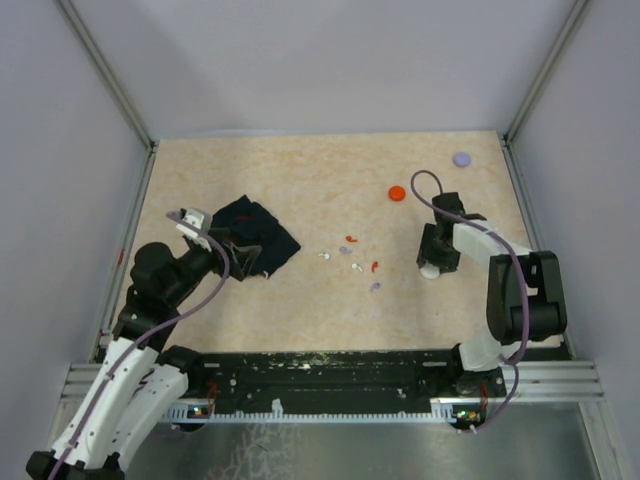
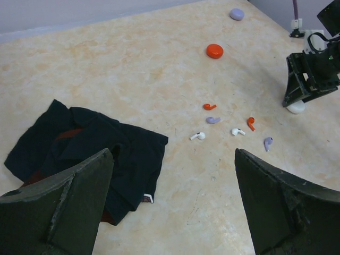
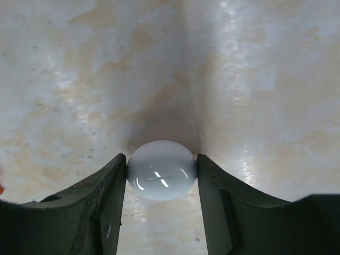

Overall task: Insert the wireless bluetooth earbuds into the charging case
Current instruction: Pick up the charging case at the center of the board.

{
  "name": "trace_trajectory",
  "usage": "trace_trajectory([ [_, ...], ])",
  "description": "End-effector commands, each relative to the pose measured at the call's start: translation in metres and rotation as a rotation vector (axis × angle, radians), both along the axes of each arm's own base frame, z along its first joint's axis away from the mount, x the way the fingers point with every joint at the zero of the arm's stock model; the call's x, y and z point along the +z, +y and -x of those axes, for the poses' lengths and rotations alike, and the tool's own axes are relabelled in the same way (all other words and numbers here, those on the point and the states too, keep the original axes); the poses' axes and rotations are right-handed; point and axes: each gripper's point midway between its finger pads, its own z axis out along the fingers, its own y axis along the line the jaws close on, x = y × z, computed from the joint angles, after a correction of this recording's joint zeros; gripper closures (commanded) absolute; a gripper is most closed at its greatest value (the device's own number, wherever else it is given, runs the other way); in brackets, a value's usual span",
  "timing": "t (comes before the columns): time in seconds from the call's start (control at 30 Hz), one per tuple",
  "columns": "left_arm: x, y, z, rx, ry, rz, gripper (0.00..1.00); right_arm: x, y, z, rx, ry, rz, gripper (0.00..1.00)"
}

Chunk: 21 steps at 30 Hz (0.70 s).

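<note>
Right wrist: right end effector pinches white case; left end effector spread

Bright, even overhead light; glare streaks the table and white case.

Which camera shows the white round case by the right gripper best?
The right wrist view: the white round case fills the centre, close up, between the fingers of the right gripper. The top view shows only a pale sliver under the gripper; the left wrist view, a small far-off part.
</note>
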Motion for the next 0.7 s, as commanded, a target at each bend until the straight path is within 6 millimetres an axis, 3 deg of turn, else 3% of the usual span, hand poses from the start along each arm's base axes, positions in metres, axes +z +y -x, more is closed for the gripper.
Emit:
trace_trajectory([
  [0.0, 0.003, -0.022, 0.004, -0.102, 0.073, 0.065, 0.00, 0.028, 0.035, -0.022, 0.049, -0.155, -0.082, 0.55],
  [0.2, -0.005, -0.049, 0.004, -0.211, 0.234, 0.172, 0.00, 0.055, 0.067, -0.032, 0.108, -0.286, -0.140, 0.57],
  [0.3, -0.007, -0.061, 0.005, -0.269, 0.270, 0.224, 0.00, 0.074, 0.093, -0.039, 0.160, -0.373, -0.177, 0.57],
  [0.67, -0.021, -0.090, -0.017, -0.225, 0.353, 0.406, 0.00, 0.144, 0.160, -0.059, 0.177, -0.650, -0.345, 0.57],
])
